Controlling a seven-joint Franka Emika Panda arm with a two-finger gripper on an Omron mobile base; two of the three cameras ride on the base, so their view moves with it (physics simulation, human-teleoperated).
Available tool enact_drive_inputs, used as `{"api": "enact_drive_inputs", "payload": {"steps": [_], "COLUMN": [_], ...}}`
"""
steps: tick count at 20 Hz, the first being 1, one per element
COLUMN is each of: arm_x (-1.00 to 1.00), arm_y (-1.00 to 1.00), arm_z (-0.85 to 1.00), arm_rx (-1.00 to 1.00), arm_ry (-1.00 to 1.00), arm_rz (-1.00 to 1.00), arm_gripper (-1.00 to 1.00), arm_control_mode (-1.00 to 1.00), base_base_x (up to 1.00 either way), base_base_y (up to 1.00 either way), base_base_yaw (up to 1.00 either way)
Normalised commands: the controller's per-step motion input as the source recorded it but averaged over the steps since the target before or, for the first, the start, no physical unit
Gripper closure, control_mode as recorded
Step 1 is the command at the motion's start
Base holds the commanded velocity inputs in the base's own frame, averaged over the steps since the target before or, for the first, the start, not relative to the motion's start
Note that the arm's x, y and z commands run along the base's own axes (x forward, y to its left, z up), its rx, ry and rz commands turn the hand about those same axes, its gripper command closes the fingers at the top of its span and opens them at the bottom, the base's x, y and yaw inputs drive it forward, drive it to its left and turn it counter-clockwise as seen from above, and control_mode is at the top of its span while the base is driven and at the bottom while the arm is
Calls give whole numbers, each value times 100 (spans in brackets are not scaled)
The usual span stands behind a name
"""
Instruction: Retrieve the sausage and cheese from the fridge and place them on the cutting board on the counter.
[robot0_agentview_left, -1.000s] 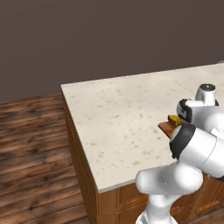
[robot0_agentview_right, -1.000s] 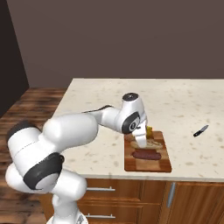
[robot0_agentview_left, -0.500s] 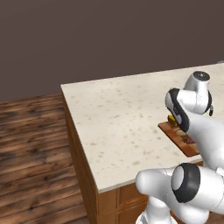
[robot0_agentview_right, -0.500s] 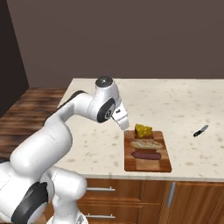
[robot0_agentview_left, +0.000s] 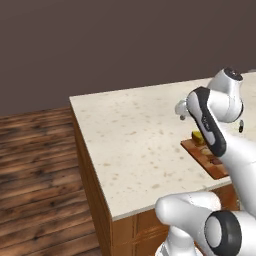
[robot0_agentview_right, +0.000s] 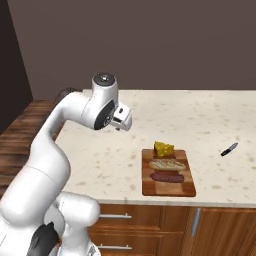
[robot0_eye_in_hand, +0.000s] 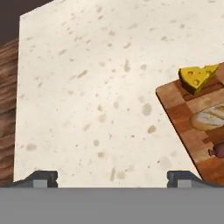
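The checkered wooden cutting board (robot0_agentview_right: 186, 186) lies near the front edge of the beige counter (robot0_agentview_right: 105, 160). On it are the yellow cheese (robot0_agentview_right: 164, 148) wedge at the far end, a pale bread loaf (robot0_agentview_right: 167, 164) in the middle and the dark sausage (robot0_agentview_right: 167, 177) nearest the edge. My gripper (robot0_agentview_right: 123, 123) hangs above the counter, left of the board and apart from it. In the hand view its fingertips (robot0_eye_in_hand: 43, 177) stand wide apart with nothing between them, and the cheese (robot0_eye_in_hand: 197, 76), board (robot0_eye_in_hand: 175, 105) and sausage (robot0_eye_in_hand: 218, 151) sit at the right. The fridge is out of view.
A small dark knife (robot0_agentview_right: 229, 149) lies on the counter to the right of the board. Brown cabinets with silver handles (robot0_agentview_right: 114, 216) run below the counter. A wooden floor (robot0_agentview_left: 35, 165) lies past the counter's left end.
My arm has lifted off the cutting board and swung left over the bare counter. The cheese and sausage stay on the board.
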Motion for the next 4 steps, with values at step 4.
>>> {"api": "enact_drive_inputs", "payload": {"steps": [4], "arm_x": [-100], "arm_y": [100], "arm_z": [13], "arm_rx": [-51], "arm_ry": [-38], "arm_rz": [22], "arm_gripper": [-100], "arm_control_mode": [-100], "base_base_x": [0], "base_base_y": [0], "base_base_yaw": [0]}}
